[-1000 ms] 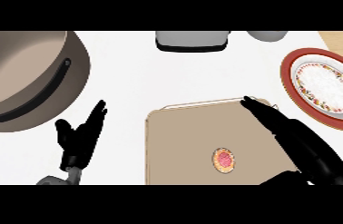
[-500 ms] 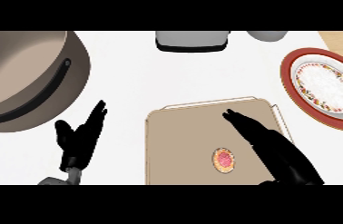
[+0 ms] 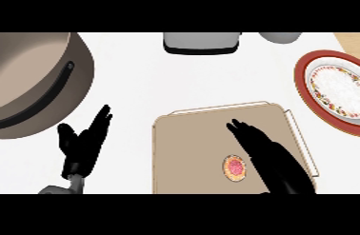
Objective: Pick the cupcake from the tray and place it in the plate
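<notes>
Counter (image 3: 134, 86) with pan (image 3: 35, 77), plate (image 3: 304, 84), tray (image 3: 190, 153); cupcake (image 3: 235, 167) just beside straight fingers (image 3: 243, 132) of right hand (image 3: 273, 157).

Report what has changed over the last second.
The right hand slid left across the tray, closing on the cupcake, fingers straight; it has taken hold of nothing. The cupcake, tray, plate and the resting left hand at lower left stayed put.
</notes>
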`<state>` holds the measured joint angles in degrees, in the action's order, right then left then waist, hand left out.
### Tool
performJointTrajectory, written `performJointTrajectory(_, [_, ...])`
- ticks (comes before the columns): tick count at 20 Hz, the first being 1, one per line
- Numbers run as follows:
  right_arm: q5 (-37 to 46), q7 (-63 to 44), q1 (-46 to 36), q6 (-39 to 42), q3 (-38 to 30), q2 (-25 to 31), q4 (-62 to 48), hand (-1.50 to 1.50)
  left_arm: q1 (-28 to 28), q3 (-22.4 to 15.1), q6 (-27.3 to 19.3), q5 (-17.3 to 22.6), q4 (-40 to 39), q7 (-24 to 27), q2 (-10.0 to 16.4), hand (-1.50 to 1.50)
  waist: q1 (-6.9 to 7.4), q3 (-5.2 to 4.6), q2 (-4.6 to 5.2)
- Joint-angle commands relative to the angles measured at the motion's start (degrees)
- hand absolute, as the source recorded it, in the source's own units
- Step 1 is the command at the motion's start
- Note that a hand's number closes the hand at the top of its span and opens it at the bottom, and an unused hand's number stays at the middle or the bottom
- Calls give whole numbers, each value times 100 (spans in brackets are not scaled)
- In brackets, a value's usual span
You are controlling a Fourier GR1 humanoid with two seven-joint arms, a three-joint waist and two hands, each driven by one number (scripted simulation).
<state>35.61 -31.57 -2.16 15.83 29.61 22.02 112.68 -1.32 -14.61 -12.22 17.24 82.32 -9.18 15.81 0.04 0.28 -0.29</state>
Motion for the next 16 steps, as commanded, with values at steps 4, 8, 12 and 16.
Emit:
performJointTrajectory(4, [604, 208, 150, -19, 145, -302, -449, -150, 226, 142, 256, -151, -91, -33, -119, 0, -3, -27, 26])
performJointTrajectory(8, [654, 242, -368, 172, 117, -677, -1205, -150, -25, 268, 290, -216, -379, 4, -234, 0, 8, -28, 34])
performJointTrajectory(12, [638, 467, -405, 347, -119, -661, -1392, -150, -2, 279, 328, -332, -487, 83, -415, 0, 5, -29, 34])
performJointTrajectory(16, [1042, 1193, -269, 247, 177, -258, -1494, 150, 65, 409, 365, -312, -374, 6, -346, 0, -4, -28, 32])
